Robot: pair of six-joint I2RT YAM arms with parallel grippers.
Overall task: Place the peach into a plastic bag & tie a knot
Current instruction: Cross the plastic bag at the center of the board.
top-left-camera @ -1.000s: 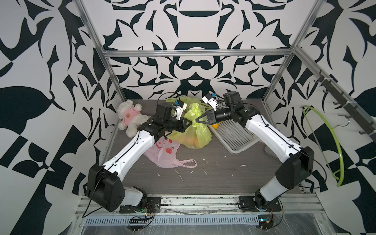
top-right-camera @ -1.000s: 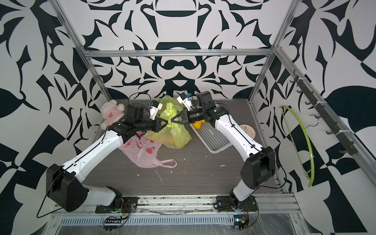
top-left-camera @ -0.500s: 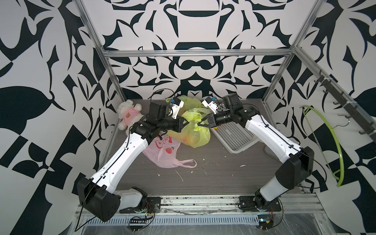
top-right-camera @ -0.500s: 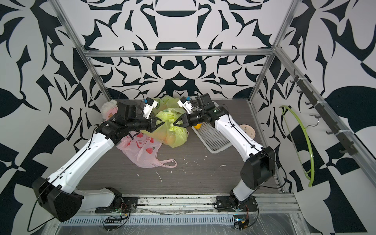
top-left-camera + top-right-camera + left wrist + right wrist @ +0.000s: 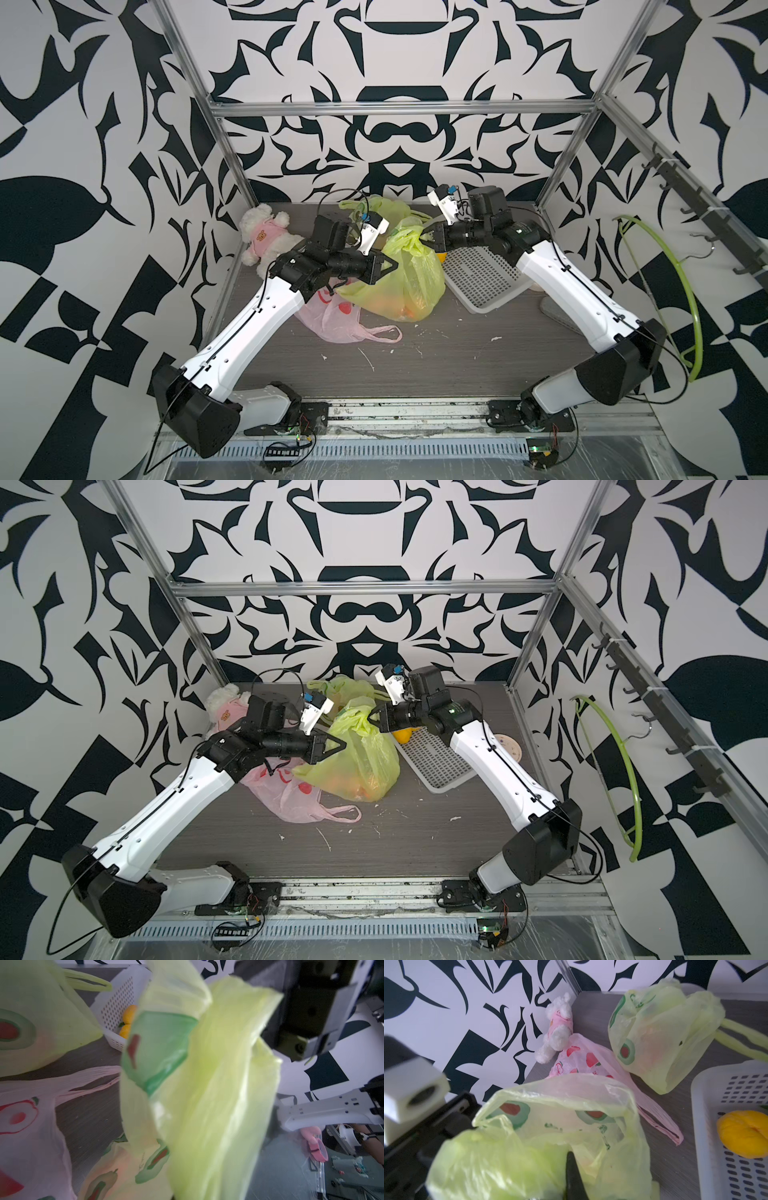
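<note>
Black-and-white patterned walls [image 5: 395, 41] enclose a grey wood-grain floor [image 5: 457, 365].

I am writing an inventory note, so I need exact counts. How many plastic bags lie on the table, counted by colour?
Yellow-green: 2, the middle bag and the rear bag
Pink: 1, the pink bag
Total: 3

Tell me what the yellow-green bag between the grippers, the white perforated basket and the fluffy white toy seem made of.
Yellow-green bag: thin glossy plastic film; translucent, crinkled.
White perforated basket: probably rigid moulded plastic; even rows of slots.
Fluffy white toy: matte plush fabric; fuzzy pile, pink cloth top.
</note>
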